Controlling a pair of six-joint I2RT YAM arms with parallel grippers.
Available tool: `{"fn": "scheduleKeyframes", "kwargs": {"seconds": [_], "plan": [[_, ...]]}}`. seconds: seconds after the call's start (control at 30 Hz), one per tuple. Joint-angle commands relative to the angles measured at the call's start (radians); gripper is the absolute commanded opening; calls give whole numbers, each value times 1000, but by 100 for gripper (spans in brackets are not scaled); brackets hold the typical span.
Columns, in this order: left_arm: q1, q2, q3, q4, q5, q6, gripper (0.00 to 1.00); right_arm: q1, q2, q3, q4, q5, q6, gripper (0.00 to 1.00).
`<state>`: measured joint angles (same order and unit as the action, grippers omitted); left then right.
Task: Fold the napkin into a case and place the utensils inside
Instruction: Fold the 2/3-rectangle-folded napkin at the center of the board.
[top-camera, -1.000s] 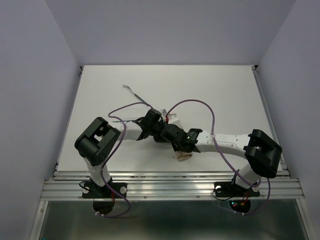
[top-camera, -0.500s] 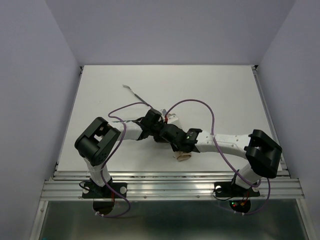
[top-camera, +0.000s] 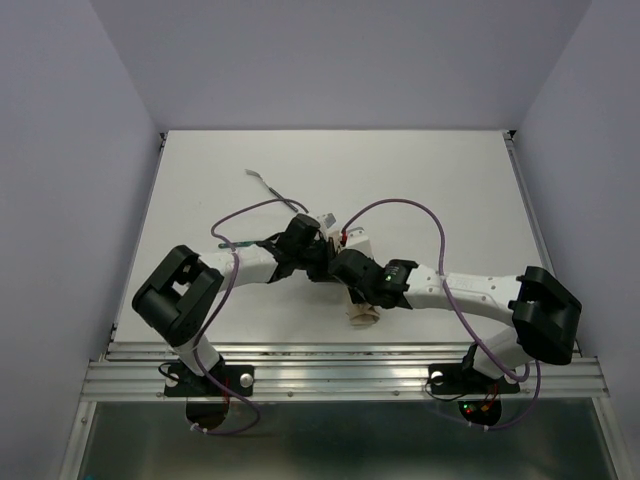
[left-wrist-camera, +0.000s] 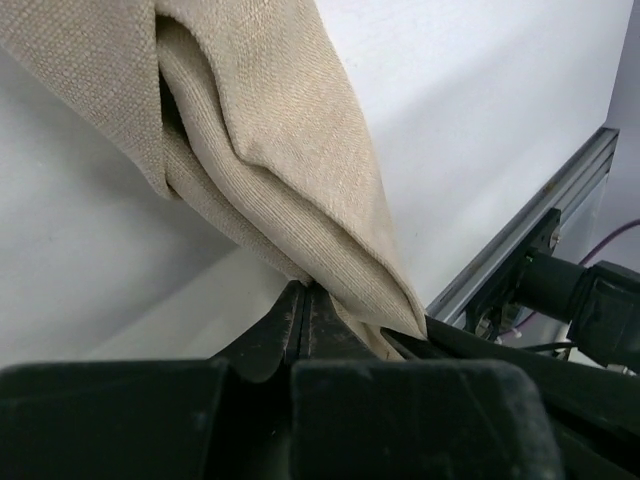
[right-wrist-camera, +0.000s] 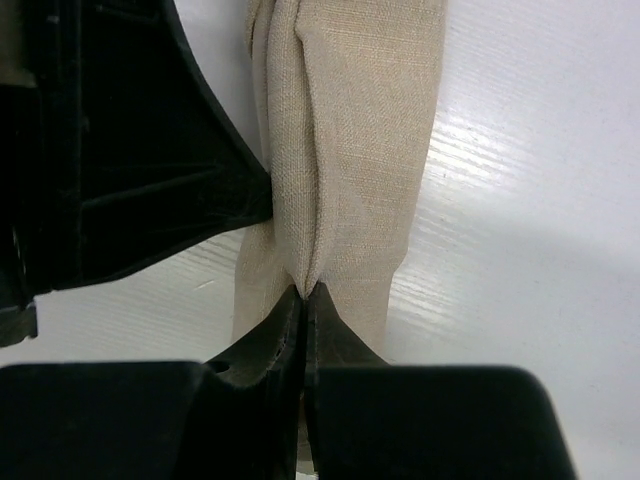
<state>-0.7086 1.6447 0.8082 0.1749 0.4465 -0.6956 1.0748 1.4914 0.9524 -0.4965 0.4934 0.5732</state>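
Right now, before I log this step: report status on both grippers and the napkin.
Left gripper shut on napkin. Right gripper shut on it too. Cloth bunched in long folds. One utensil lying apart, beyond the arms; grippers crowded close.

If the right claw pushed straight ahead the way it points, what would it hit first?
The napkin: the right gripper is shut on it, and the folded cloth runs straight ahead. Depth beyond is unclear.
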Motion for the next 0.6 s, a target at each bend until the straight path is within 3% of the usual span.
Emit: {"fn": "scheduleKeyframes", "kwargs": {"seconds": [0.0,0.1,0.23,0.37,0.43,0.47,0.5,0.57], "plan": [[-22,-65,-35,-9,44,31,8,10,-20,-3,27,33,25,1],[-29,-97,-59,-11,50,33,32,10,-8,-7,30,34,24,1],[-31,-132,-110,-15,38,31,42,10,-10,-12,35,40,25,1],[-32,-144,-122,-14,31,33,43,10,-19,-14,38,43,27,1],[-34,-152,-122,-6,27,31,39,10,-20,-17,39,40,27,1],[-35,-154,-121,-5,27,31,32,10,-20,-17,39,39,30,1],[-37,-157,-119,-2,29,33,19,10,-20,-17,42,37,30,1],[-37,-152,-113,1,34,34,6,10,-20,-18,42,37,31,1]]}}
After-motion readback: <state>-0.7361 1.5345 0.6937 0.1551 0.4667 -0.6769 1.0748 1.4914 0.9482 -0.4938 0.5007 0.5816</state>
